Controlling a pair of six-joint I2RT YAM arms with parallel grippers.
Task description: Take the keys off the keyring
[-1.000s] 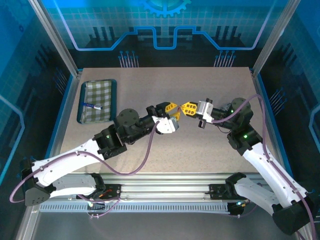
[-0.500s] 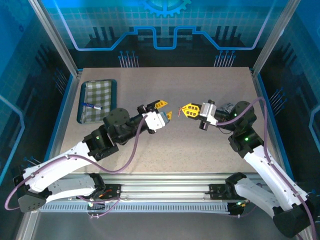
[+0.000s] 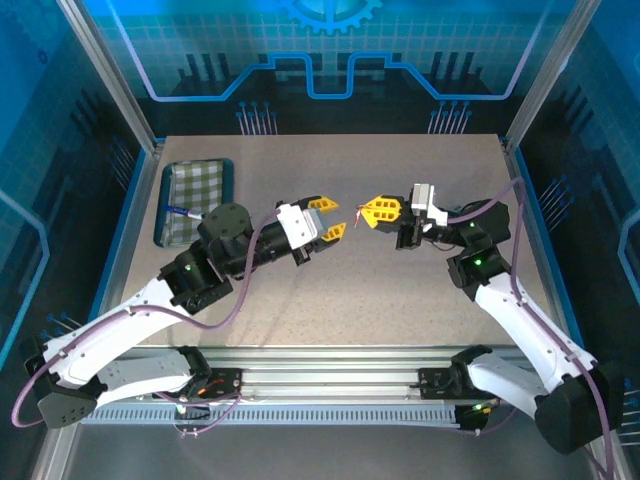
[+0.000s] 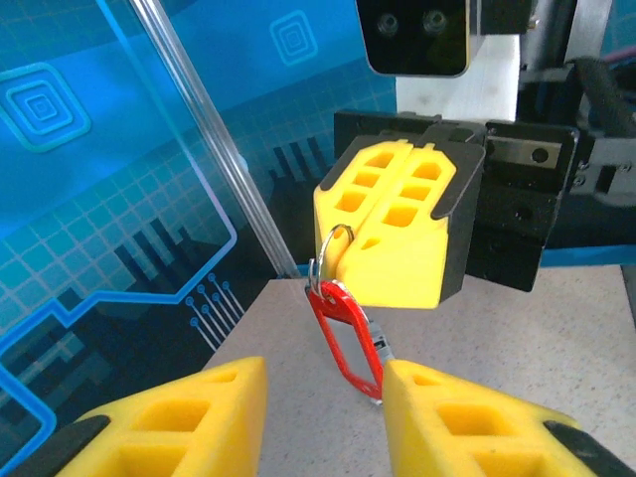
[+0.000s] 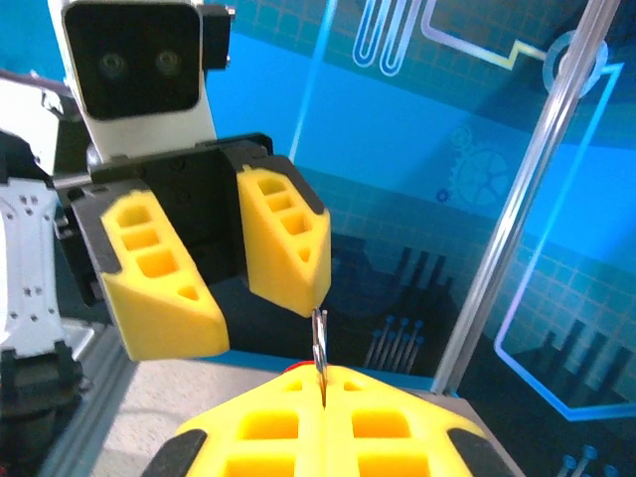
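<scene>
From above, the left claw [image 3: 329, 217] is spread wide at mid-frame, facing the right claw [image 3: 378, 213].

Left wrist view: the red keyring [image 4: 328, 298] hangs at center from a silver ring [image 4: 320, 253], pinched in the right claw.

Right wrist view: the ring's thin edge pokes up at bottom center.

We record a speckled grey-beige tabletop [image 3: 380, 300]; a green checked rectangular tray [image 3: 195, 185] lies at its far-left corner.

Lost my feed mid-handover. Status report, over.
Right gripper shut on red keyring, dangling below its jaws. Left gripper jaws open, facing it. Key not discernible. Keyring between the grippers.
</scene>
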